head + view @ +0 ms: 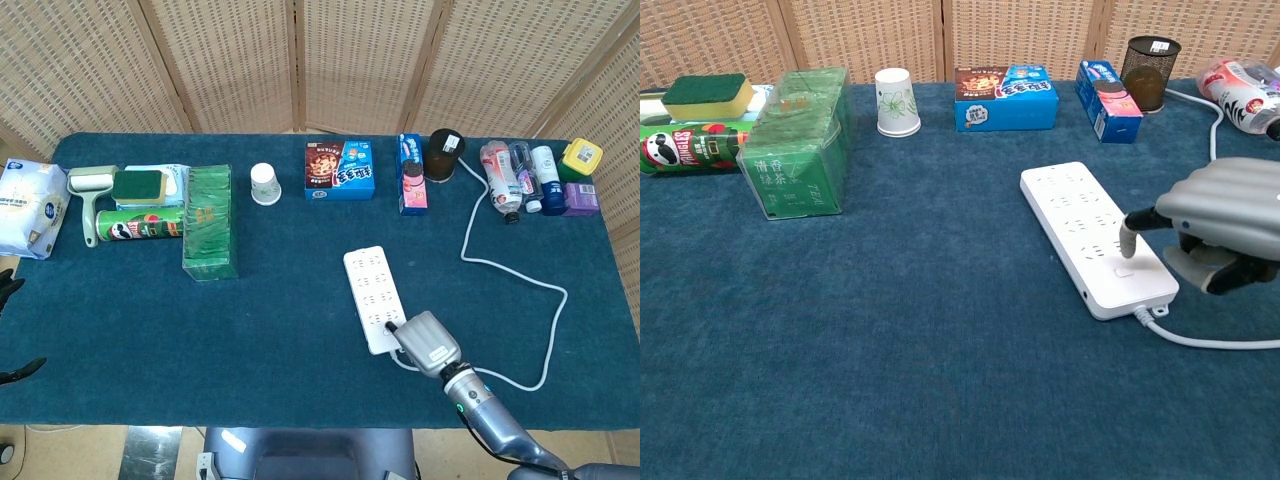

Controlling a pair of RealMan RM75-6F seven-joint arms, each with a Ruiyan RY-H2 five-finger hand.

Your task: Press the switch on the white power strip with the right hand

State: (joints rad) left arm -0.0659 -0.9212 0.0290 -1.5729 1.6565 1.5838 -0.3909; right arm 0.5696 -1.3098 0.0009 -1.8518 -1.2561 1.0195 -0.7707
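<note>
The white power strip (372, 292) lies right of the table's middle, its near end toward me. In the chest view its small switch (1124, 270) shows uncovered at the near end of the strip (1076, 222). My right hand (1224, 216) hovers at that end with one finger stretched out and the rest curled in; the fingertip (1127, 243) hangs just above the switch, not touching it. From the head view only the right hand's fingertip reaches over the strip's near end. Only the dark fingers (9, 287) of my left hand show, spread at the table's left edge, holding nothing.
The strip's white cable (512, 271) loops right and back toward a dark mesh cup (444, 154). Along the back stand snack boxes (340, 169), a paper cup (264, 184) and bottles (503, 177). A green tea box (210, 221), a Pringles can (139, 224) and a sponge (139, 185) sit left.
</note>
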